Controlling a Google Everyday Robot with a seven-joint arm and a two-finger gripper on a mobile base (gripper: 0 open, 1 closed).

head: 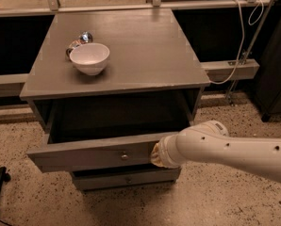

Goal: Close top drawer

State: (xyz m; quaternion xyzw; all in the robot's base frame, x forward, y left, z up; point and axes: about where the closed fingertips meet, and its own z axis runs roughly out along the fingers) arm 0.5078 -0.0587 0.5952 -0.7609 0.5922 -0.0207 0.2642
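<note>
The top drawer (pixel 84 155) is a grey wood-grain drawer, pulled out from the grey cabinet (pixel 121 55), with a small round metal knob (pixel 124 157) at the centre of its front. Its inside looks dark and empty. My white arm reaches in from the right. The gripper (pixel 154 155) is at the end of the arm, pressed against the right part of the drawer front, right of the knob. Its fingers are visible at the tip of the wrist.
A white bowl (pixel 89 58) and a small shiny metal object (pixel 82 38) sit on the cabinet top at the left. A lower drawer front (pixel 126 178) with a knob shows below. A white cable (pixel 242 41) hangs at the right. The floor is speckled.
</note>
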